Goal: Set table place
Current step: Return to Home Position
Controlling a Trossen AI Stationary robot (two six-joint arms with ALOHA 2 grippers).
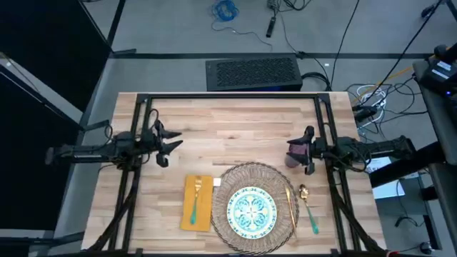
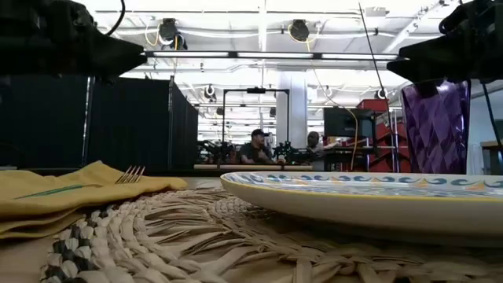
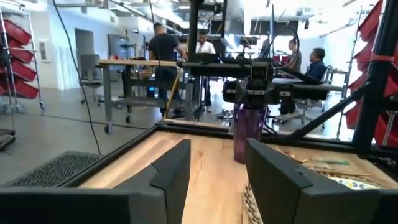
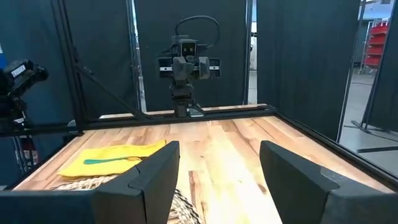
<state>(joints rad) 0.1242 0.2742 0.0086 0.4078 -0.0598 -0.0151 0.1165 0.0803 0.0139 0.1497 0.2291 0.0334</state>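
Setting reads as complete in the high view. On the table (image 1: 235, 121), the placemat (image 1: 250, 178) sits lower centre with the plate (image 1: 251, 211) on it. The napkin (image 1: 198, 203) is just left of the mat and carries the fork (image 1: 195, 205). The knife (image 1: 291, 207) lies on the mat's right edge, with the spoon (image 1: 309, 212) beside it on bare wood. The purple cup (image 1: 293, 153) stands upright off the mat's upper right.

Right gripper (image 1: 307, 150) is centre right, directly over the cup. The left wrist view shows it above the rim, not around the cup. Its fingers (image 4: 155, 171) are spread wide with nothing between them.

Left gripper (image 1: 170, 147) is centre left, over bare wood and well apart from the setting. Its fingers are also wide and hold nothing.

Both arms, as I judge it, are at rest, with placing done.

No further move is called for, and the right arm stays where it is. A low sideways pull could tip the cup. The left arm has open wood around it.
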